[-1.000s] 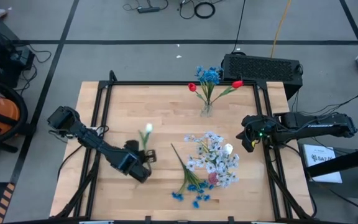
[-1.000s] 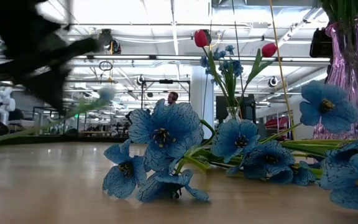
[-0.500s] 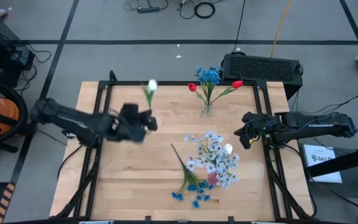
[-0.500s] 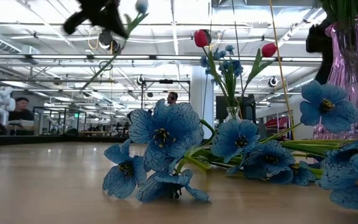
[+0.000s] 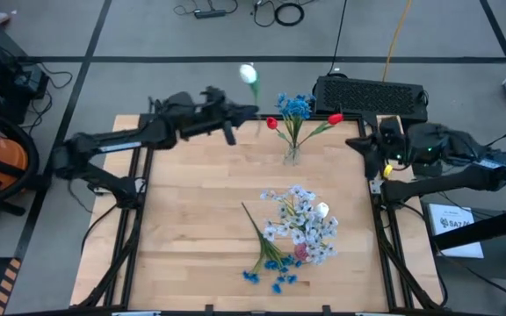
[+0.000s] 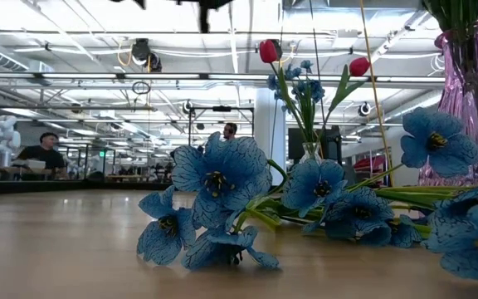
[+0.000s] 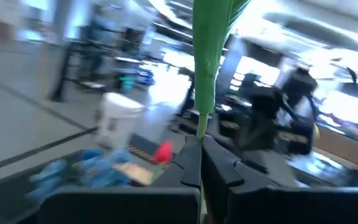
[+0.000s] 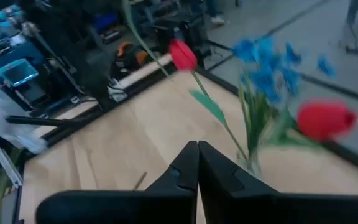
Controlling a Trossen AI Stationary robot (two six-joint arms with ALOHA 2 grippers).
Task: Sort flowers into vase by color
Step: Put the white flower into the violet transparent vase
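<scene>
High view: left gripper (image 5: 246,111) pinches white tulip (image 5: 249,73) stem at vase's (image 5: 292,155) 10 o'clock, still being carried high above the table; right gripper (image 5: 365,143), fingers pressed together, rises at 3 o'clock.

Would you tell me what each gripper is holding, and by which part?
The left gripper pinches the white tulip by its green stem; the right gripper holds nothing.

A white tulip (image 5: 248,73) held aloft beside the vase (image 5: 292,154) of blue and red flowers; mixed flowers (image 5: 297,230) lie heaped mid-table
</scene>
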